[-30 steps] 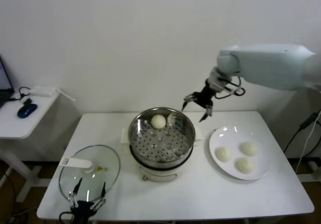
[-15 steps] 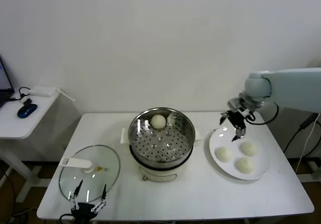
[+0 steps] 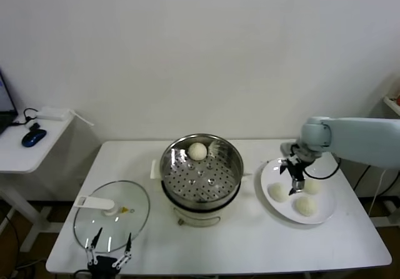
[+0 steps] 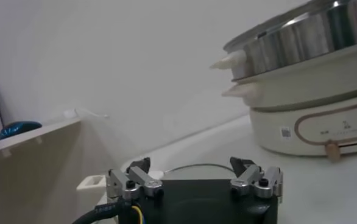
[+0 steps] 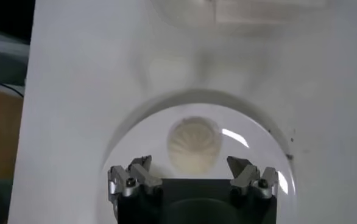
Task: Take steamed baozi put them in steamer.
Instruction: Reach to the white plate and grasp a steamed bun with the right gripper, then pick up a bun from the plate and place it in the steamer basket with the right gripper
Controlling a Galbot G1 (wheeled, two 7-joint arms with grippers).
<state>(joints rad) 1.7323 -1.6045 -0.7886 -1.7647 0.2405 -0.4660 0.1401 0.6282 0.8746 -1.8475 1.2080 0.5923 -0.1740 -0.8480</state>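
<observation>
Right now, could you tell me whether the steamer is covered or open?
Open: the steamer has no lid on, its perforated tray and one baozi exposed; the glass lid lies on the table.

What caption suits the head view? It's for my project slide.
Right gripper open above the plate of three baozi; one baozi sits in the steamer.

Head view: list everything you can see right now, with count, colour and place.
Steamed baozi: four, off-white; one in the steamer at its far side, three on the plate.
Steamer: one, shiny steel pot on white base, table centre.
Round white plate: one, right of the steamer.
Round glass lid: one, white handle, table's front left.
White table: one.
Side table: one, white, far left, with a blue mouse.
Left gripper: open, parked at the front edge by the lid.
Right gripper: open, over the plate above a bun.
</observation>
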